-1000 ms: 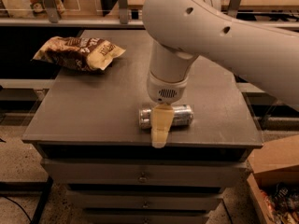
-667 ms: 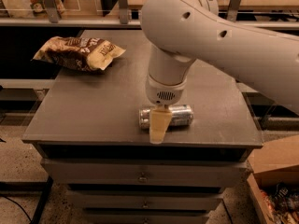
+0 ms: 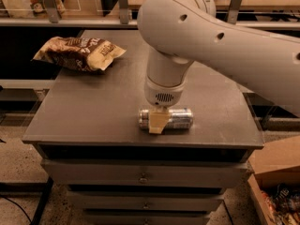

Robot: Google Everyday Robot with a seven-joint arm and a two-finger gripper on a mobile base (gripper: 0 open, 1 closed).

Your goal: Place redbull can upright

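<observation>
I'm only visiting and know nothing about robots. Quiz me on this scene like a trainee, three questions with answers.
1. True or false: the redbull can stands upright.
2. The gripper is: A) raised well clear of the can B) down at the can's left part C) off to the can's right.
3. Fill in: a crumpled ____ lies back left on the cabinet top.
Key: 1 false, it lies on its side; 2 B; 3 snack bag.

Dim warm light from above; tool at can.
</observation>
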